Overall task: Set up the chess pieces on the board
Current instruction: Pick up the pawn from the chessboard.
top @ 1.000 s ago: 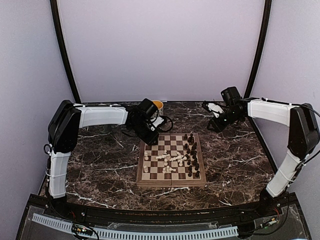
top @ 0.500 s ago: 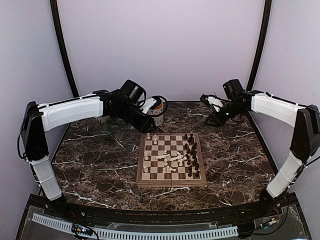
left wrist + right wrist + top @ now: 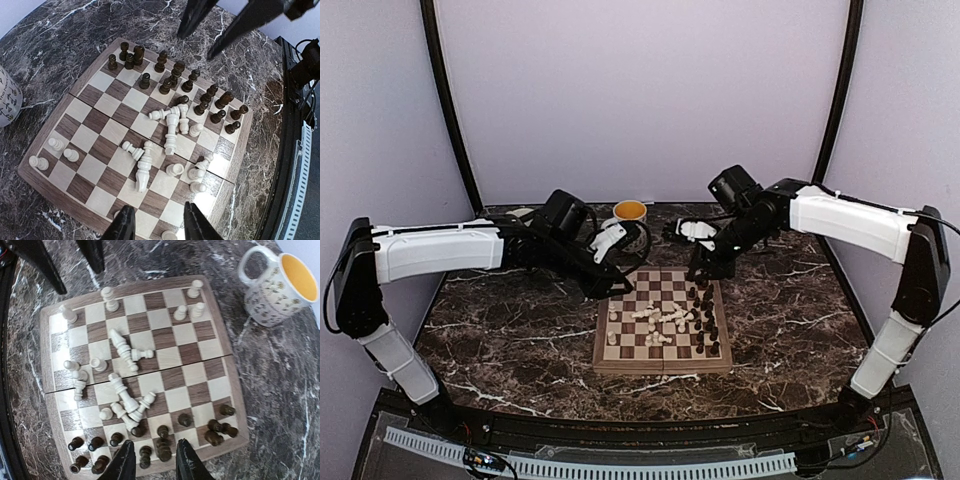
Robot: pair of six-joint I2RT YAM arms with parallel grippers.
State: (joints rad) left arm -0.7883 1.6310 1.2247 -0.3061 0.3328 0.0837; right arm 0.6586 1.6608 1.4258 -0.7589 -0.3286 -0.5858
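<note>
Left gripper (image 3: pixel 160 226) hangs with jaws apart and empty by the far left corner of the board (image 3: pixel 660 365). Right gripper (image 3: pixel 155 462), likewise parted on nothing, hovers above the dark pieces (image 3: pixel 163 432) standing along the board's right side. Cream pieces (image 3: pixel 170 131) lie toppled mid-board. Beyond the far edge stands a patterned mug (image 3: pixel 270 295), its yellow inside showing.

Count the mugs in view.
1. The mug stands upright on the table, just beyond the far-left corner of the board and apart from it. No other mug shows; none seems hidden.
</note>
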